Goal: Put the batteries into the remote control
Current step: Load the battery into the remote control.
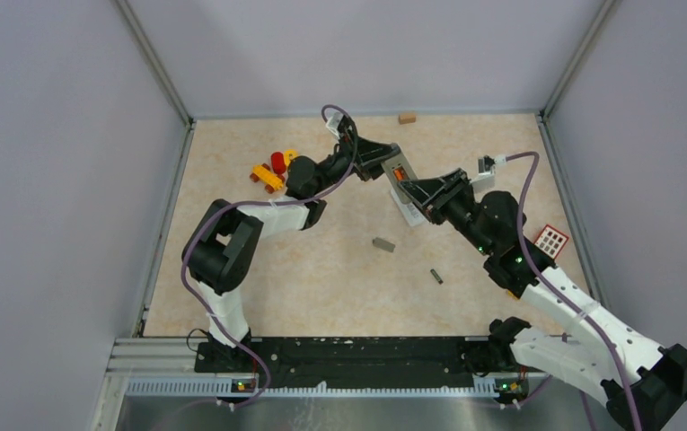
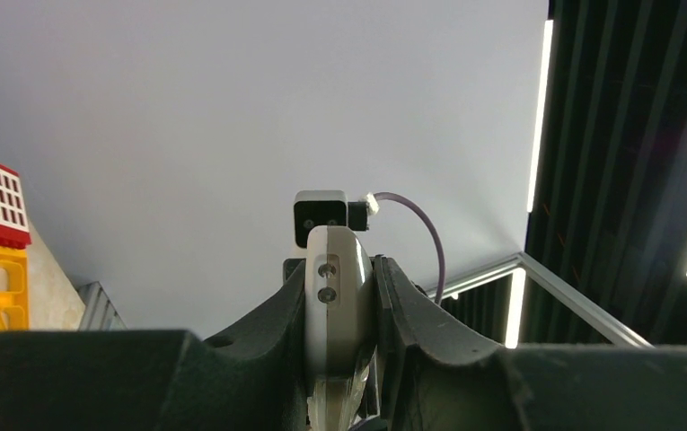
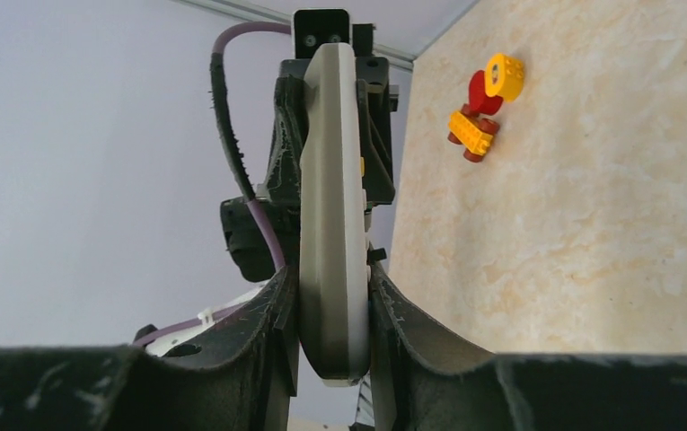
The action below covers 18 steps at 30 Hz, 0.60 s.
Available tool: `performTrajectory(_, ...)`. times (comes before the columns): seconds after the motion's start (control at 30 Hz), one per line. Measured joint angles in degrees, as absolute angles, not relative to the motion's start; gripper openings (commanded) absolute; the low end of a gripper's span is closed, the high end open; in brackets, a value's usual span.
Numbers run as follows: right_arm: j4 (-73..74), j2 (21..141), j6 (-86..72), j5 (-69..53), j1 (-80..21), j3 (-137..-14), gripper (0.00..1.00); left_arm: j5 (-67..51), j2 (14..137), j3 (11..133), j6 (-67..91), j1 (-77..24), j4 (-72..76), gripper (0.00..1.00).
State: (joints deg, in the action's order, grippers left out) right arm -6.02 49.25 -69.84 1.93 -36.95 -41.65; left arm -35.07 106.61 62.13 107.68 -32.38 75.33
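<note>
Positioning step: left claw point(image 2: 341, 301) and right claw point(image 3: 332, 289) both clamp the slim grey plastic remote control point(image 1: 400, 170) above the beige worktop point(image 1: 321, 287); next, one must let go to fetch the small dark cylindrical battery point(image 1: 435, 276) lying below

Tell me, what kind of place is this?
Probably a robot test booth: plain grey walls box in a small table, and two robot arms are bolted to a rail at its edge.

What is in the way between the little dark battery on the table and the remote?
Only a flat white piece lies on the table between the dark battery and the remote. The grey piece lies off to the side. But the left gripper and the right gripper are both clamped on the remote, so neither is free to fetch it.
</note>
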Motion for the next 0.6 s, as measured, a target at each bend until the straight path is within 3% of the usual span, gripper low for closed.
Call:
performTrajectory(0.13, -2.9, 50.0, -69.6, 2.8, -36.9, -42.6, 0.17, -35.3, 106.4, 61.9, 105.3, -32.3, 74.0, 0.0)
performTrajectory(0.17, -2.0, 50.1, -69.7, 2.9, -36.9, -42.8, 0.22, -35.3, 106.2, 61.7, 104.7, -32.3, 73.5, 0.0)
performTrajectory(0.3, 0.6, 50.5, -69.0, 3.2, -36.9, -43.8, 0.6, -35.7, 105.0, 61.1, 101.7, -32.3, 70.8, 0.0)
performTrajectory(0.4, 1.9, 50.8, -66.8, 2.7, -36.9, -43.9, 0.75, -37.5, 102.8, 60.6, 97.4, -32.1, 68.8, 0.0)
performTrajectory(0.5, 1.1, 50.5, -62.7, 1.2, -36.9, -43.7, 0.83, -40.1, 101.4, 60.6, 94.1, -31.2, 68.5, 0.0)
performTrajectory(0.6, -1.6, 48.5, -59.4, -0.4, -36.9, -42.0, 0.85, -42.7, 100.7, 60.4, 91.6, -30.0, 69.0, 0.0)
